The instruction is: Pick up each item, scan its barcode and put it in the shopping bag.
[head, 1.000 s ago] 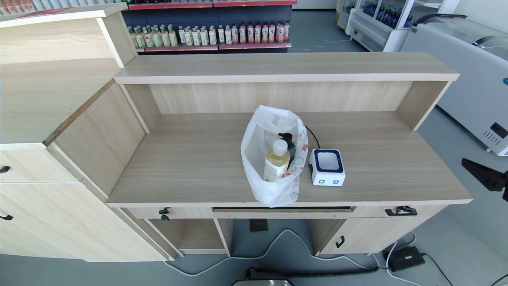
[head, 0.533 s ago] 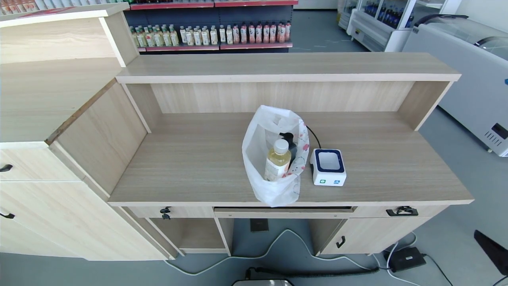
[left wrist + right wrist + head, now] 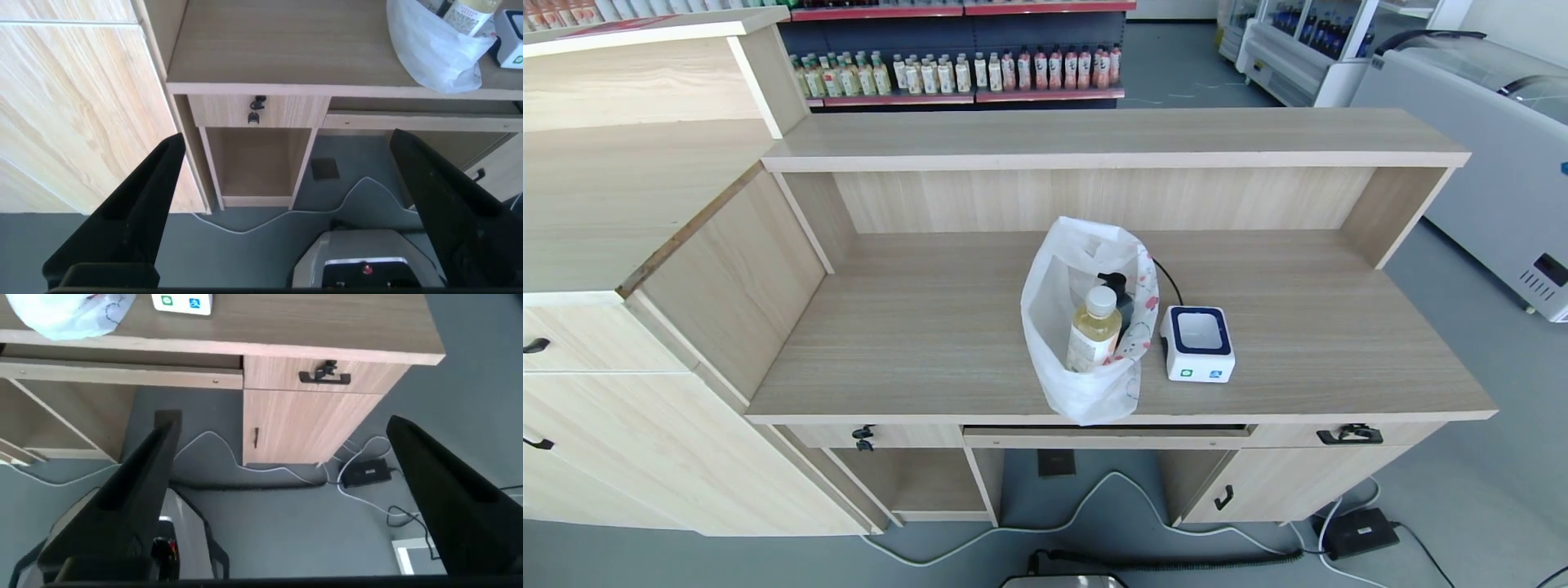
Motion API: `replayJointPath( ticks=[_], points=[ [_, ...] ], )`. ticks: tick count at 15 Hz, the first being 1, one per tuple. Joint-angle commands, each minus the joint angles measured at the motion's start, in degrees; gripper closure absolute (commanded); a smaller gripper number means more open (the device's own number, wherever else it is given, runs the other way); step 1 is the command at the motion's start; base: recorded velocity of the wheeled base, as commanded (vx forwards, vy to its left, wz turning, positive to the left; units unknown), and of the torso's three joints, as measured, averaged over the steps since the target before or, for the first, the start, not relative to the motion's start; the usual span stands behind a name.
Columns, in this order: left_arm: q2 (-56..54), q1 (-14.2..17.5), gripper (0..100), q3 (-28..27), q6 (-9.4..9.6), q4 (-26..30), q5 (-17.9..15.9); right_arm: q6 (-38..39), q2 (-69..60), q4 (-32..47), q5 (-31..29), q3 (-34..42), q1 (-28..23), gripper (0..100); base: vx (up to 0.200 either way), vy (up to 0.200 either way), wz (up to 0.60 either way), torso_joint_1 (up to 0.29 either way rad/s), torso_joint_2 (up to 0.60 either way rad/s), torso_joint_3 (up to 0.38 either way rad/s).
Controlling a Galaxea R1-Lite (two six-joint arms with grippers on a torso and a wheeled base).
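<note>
Shopping bag (image 3: 1086, 384) at centre of head view, standing on wooden counter (image 3: 915, 343), mouth open. Holds upright bottle (image 3: 1093, 331) of yellow liquid with white cap, plus dark pump-top item (image 3: 1115, 287) just behind it. White scanner (image 3: 1196, 343) just right of bag, dark cable trailing toward upper frame. Left gripper (image 3: 288, 139) off the counter, in front of the desk: jaws spread wide, gripping nothing, touching nothing. Right gripper (image 3: 282, 425) likewise: jaws wide apart, empty, clear of everything.
</note>
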Motion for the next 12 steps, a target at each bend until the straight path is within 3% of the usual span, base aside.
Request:
replayJointPath(
  ticks=[1,4,12],
  points=[
    [0.0,0.0,0,0.0,-0.01,0.0,0.0,0.3,-5.4,0.2,-0.2,0.1,1.9,0,0.000,0.000,0.00,0.000,0.00,0.000],
    [0.0,0.0,0,0.0,-0.01,0.0,0.0,7.0,-8.3,4.3,-0.2,0.1,0.5,0,0.000,0.000,0.00,0.000,0.00,0.000],
    [0.0,0.0,0,0.0,-0.01,0.0,0.0,6.9,-8.3,4.4,-0.2,0.1,0.5,0,0.000,0.000,0.00,0.000,0.00,0.000]
  ],
)
